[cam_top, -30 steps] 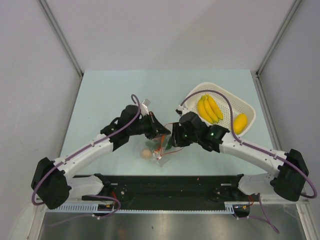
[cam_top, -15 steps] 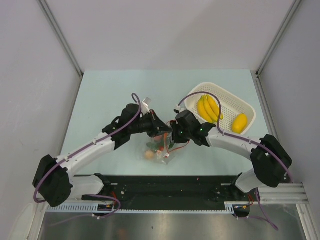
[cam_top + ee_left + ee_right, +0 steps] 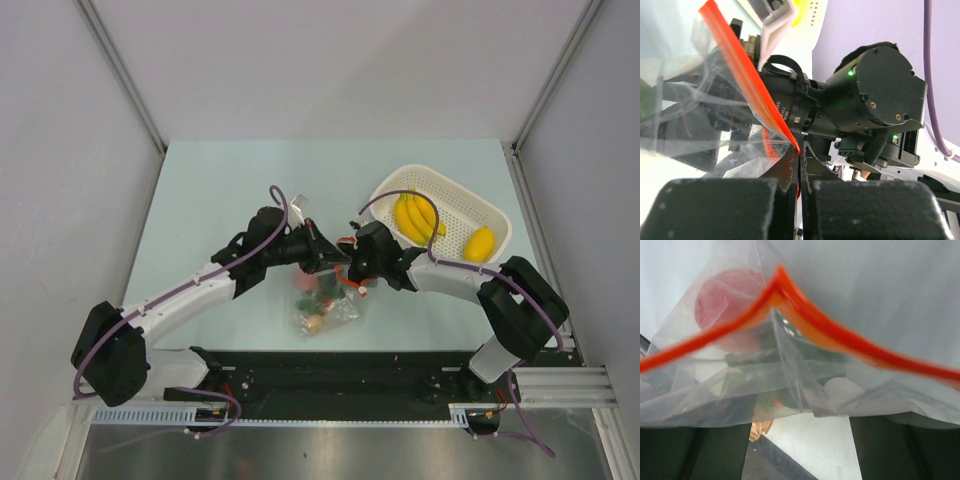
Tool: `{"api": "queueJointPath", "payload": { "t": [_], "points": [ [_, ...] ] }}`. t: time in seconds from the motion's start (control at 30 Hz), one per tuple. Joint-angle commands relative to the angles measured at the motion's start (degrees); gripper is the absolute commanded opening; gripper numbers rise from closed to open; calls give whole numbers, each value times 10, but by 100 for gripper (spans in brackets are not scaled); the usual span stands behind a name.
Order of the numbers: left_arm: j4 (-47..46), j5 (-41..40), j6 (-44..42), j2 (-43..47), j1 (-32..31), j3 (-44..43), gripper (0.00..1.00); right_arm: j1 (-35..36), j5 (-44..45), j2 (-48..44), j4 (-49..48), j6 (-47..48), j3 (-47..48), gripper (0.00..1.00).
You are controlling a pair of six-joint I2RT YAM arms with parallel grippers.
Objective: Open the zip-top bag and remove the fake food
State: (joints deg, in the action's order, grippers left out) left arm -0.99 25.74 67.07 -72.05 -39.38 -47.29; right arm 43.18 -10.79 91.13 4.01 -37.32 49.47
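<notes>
Over a pale green table [image 3: 200, 190] walled in grey, both arms bent inward at centre, left tool [image 3: 325, 256] pinched shut on the zip-top bag [image 3: 338, 313] by its red strip, right tool [image 3: 351, 272] parted at its mouth, fake food [image 3: 316, 300] inside, bananas [image 3: 415, 215] and lemon [image 3: 479, 243] in white basket [image 3: 495, 212].

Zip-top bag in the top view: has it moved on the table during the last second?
Yes. The zip-top bag has shifted a little to the right in the view, closer to the white basket, which has not moved.
</notes>
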Motion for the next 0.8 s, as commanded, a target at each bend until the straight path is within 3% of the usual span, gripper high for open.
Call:
{"api": "queueJointPath", "payload": {
  "t": [0.0,0.17,0.3,0.43,0.47,0.53,0.77],
  "points": [
    [-39,15,17,0,-11,1,0,2,-21,16,-52,0,-11,78],
    [-33,18,17,-6,-14,-1,0,2,-31,40,-82,-2,-13,84],
    [-17,24,5,2,-17,-1,0,-2,-29,54,-97,-20,-13,81],
    [21,25,-18,16,-13,0,0,3,-6,34,-80,-18,-13,60],
    [33,26,-25,19,-10,-1,0,6,-2,28,-65,-19,-13,40],
    [37,25,-30,25,-6,0,0,10,11,18,-46,-19,-13,26],
    [64,7,-79,19,2,-16,0,31,33,-63,76,8,-13,16]
  ]
}}
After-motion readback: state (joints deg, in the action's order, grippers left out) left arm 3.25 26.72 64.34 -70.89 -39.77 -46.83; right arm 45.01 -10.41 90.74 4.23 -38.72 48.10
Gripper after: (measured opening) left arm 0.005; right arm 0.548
